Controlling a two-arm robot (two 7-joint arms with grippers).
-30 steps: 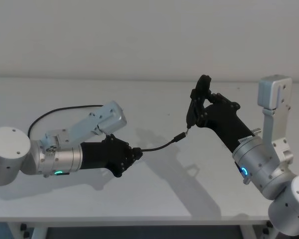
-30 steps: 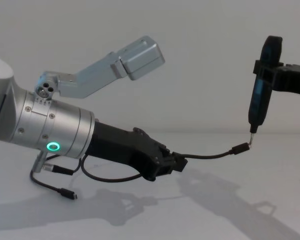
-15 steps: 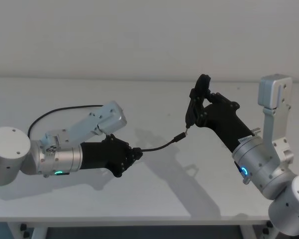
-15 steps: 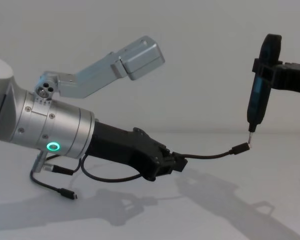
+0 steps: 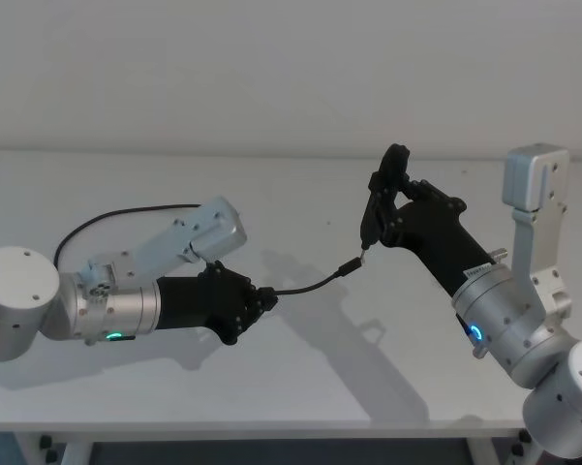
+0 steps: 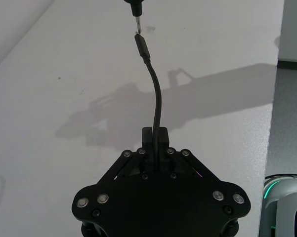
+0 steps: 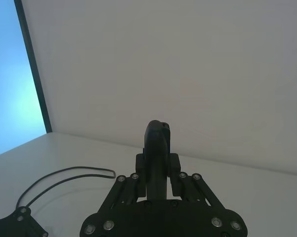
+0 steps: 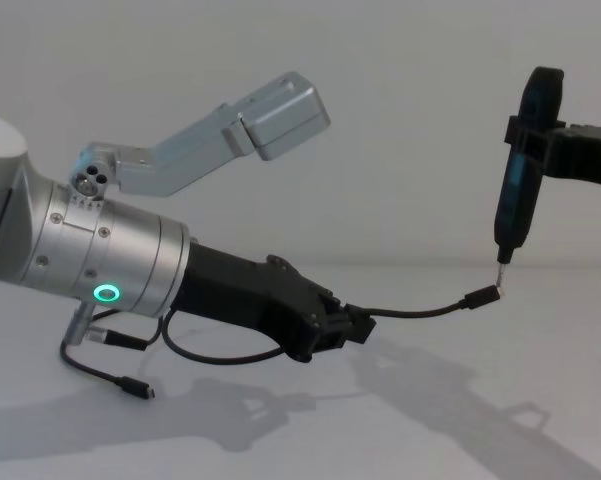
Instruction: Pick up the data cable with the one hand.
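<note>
The left claw [image 5: 261, 298] is clamped on the data cable [image 5: 310, 285] a short way behind its plug, holding that end raised above the white tabletop [image 5: 300, 194]. From the fingers [image 6: 155, 136] the cord arcs forward and to the right, its plug ending just under the pin tip of a slim black tool [image 8: 521, 170] gripped in the right claw [image 5: 382, 194], which is closed around that tool up on the right. The rest of the cable trails back past the left wrist in a loop lying on the tabletop at the far left, its other plug resting on the surface near the left arm in the chest view. The pick-up looks done for the held end, with the cord secure between the fingers. The next move likely calls for holding the grip steady and lifting without jerking, so the trailing loop does not snag and the plug does not knock the tool tip.
</note>
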